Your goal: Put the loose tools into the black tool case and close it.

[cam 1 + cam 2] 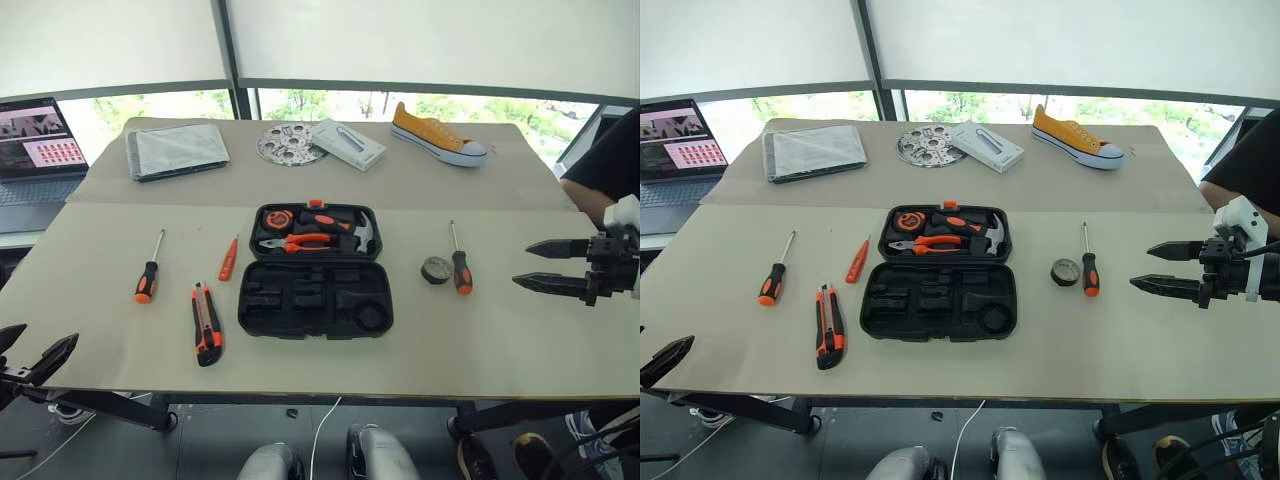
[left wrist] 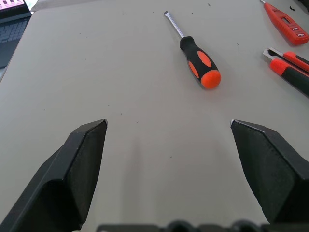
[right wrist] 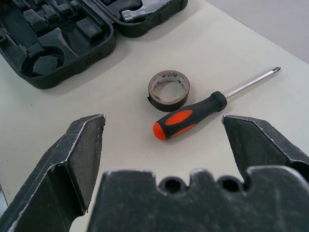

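The black tool case [image 1: 315, 285] is lying open flat at the middle of the beige table [image 1: 520, 340], its far half holding a tape measure [image 1: 278, 218], pliers [image 1: 303, 241] and a hammer [image 1: 352, 229], its near half showing empty recesses. Left of the case, the slim orange tester screwdriver [image 1: 229, 259] is lying nearest, the utility knife [image 1: 206, 322] is resting nearer the table's front edge, and a black-and-orange screwdriver [image 1: 149, 270] is sitting farther left. Right of the case, the dark tape roll [image 1: 435, 270] is lying just beside the second screwdriver [image 1: 459, 261], apparently touching its handle. The right gripper [image 1: 535, 266] is hovering right of that screwdriver, fingers spread wide and grasping nothing. The left gripper [image 2: 169, 128] is hanging over the table's front-left edge, well left of the case, fingers likewise released and empty.
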Controlling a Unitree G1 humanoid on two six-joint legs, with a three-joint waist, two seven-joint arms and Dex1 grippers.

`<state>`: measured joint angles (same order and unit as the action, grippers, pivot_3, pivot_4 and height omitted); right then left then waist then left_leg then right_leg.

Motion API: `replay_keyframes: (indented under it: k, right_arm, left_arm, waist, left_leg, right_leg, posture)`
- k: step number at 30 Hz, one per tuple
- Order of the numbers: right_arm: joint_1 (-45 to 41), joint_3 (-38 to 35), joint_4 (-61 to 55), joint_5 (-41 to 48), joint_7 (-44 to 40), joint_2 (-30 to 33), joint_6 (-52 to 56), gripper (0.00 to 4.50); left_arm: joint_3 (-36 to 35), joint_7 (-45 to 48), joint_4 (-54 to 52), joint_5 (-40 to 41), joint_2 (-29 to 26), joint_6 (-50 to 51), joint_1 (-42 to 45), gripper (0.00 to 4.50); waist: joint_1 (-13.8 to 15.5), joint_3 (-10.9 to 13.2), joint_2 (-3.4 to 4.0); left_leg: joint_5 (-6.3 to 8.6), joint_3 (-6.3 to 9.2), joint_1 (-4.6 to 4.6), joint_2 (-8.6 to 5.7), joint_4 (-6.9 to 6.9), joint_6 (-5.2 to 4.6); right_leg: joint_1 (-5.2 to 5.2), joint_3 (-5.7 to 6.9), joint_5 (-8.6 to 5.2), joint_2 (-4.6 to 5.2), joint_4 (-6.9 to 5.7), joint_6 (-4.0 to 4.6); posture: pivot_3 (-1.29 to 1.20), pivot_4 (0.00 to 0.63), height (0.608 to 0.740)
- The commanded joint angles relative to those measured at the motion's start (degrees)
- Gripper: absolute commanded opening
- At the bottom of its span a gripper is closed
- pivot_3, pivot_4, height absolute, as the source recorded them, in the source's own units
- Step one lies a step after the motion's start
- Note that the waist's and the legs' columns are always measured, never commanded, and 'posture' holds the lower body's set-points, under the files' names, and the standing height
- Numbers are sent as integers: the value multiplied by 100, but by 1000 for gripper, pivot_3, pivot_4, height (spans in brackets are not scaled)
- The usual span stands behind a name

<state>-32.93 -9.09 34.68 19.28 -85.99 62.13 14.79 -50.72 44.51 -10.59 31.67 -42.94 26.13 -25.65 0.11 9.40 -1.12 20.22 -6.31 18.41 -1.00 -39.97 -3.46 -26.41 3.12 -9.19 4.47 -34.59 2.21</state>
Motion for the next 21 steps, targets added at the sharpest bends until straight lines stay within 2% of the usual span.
replay_keyframes:
  k: [1,6,12,18,21]
  right_arm:
    - [9,-122,-98,27,-28,15,-211,4500]
    - [99,-274,-202,86,184,-59,-396,4500]
    - [196,-385,-1098,363,348,-208,-119,4500]
    - [433,-437,-2439,788,609,-377,371,4500]
    - [465,-344,-3212,1033,752,-561,654,4500]
  left_arm:
    - [-182,-137,-211,47,-88,128,48,4358]
    - [47,-684,-717,245,-147,918,451,4358]
    - [477,-1578,-938,654,-398,2343,1630,4358]
    - [1092,-2250,-545,628,-590,3338,2769,4358]
    - [1651,-2604,3,242,-668,3497,3407,4358]
  waist:
    - [-1,0,0]
    - [13,0,0]
    - [37,1,1]
    - [9,1,-1]
    - [2,2,-1]
  left_leg:
    - [0,0,0,0,0,0]
    - [0,0,-1,-1,-2,1]
    - [-4,0,-4,-2,-8,8]
    - [-7,1,-10,-3,-6,19]
    - [-13,2,-11,-3,-7,30]
  right_leg:
    - [0,0,0,0,0,0]
    - [3,0,1,0,-2,-1]
    - [3,1,-1,1,-25,1]
    - [2,8,-3,0,-38,5]
    - [4,17,-3,-1,-42,7]
  posture:
    - [0,150,733]
    - [0,150,733]
    - [0,150,733]
    - [0,150,733]
    - [0,150,733]
